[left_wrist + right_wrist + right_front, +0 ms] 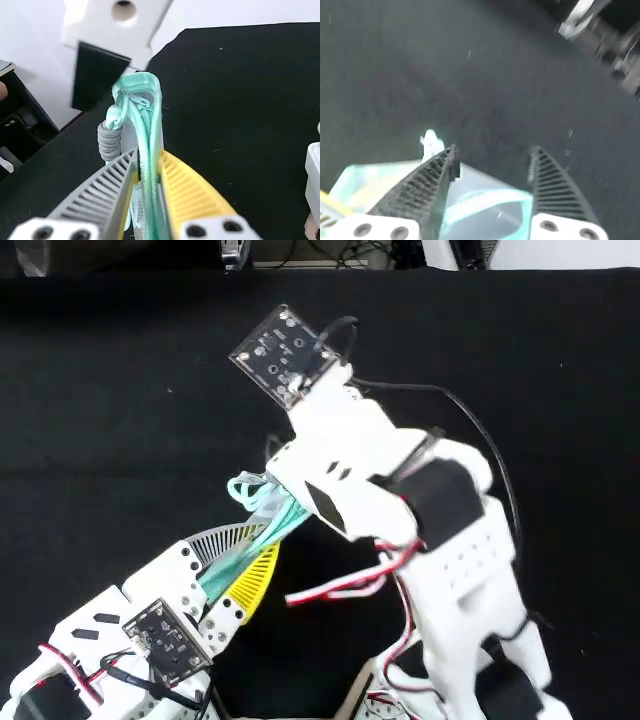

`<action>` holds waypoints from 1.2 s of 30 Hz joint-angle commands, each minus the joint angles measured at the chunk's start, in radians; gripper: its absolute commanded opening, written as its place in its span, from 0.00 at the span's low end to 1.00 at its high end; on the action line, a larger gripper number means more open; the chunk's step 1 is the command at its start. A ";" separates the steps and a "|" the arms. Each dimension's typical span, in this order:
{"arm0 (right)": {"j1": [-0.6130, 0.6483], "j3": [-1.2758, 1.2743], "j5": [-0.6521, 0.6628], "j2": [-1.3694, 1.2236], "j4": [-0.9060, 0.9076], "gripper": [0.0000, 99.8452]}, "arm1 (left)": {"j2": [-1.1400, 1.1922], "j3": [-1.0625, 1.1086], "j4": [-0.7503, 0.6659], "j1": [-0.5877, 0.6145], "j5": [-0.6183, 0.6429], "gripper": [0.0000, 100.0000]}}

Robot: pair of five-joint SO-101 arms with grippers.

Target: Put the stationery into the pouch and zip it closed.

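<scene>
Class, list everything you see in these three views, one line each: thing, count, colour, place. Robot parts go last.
pouch: one, mint green with grey mesh, clamped in the left gripper.
pull cord: one, grey, hanging at the pouch's edge.
table cover: one, black, under both arms.
left gripper: one, grey and yellow fingers, shut on the pouch.
right gripper: one, black fingers, open, over the pouch.

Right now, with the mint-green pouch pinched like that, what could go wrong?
The left gripper pinches the mint-green fabric pouch across a narrow strip; a tug could slide it free. The right gripper hangs open over the pouch; closing there might catch fabric, not the grey cord pull.
</scene>
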State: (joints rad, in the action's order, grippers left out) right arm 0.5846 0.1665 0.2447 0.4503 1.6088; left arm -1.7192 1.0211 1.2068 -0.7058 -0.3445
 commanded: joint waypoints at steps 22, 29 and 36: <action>0.147 0.064 0.072 -0.041 0.158 0.24 | 0.011 0.082 0.061 -0.005 -0.008 0.03; 0.147 -0.019 0.094 -0.033 0.158 0.24 | 0.009 0.082 0.061 -0.005 -0.008 0.03; 0.144 0.148 0.112 0.005 0.144 0.24 | 0.008 0.082 0.061 -0.005 -0.008 0.03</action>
State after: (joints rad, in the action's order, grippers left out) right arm 0.7135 0.2140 0.3506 0.4212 1.7545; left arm -1.7192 1.0211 1.2252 -0.7135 -0.3445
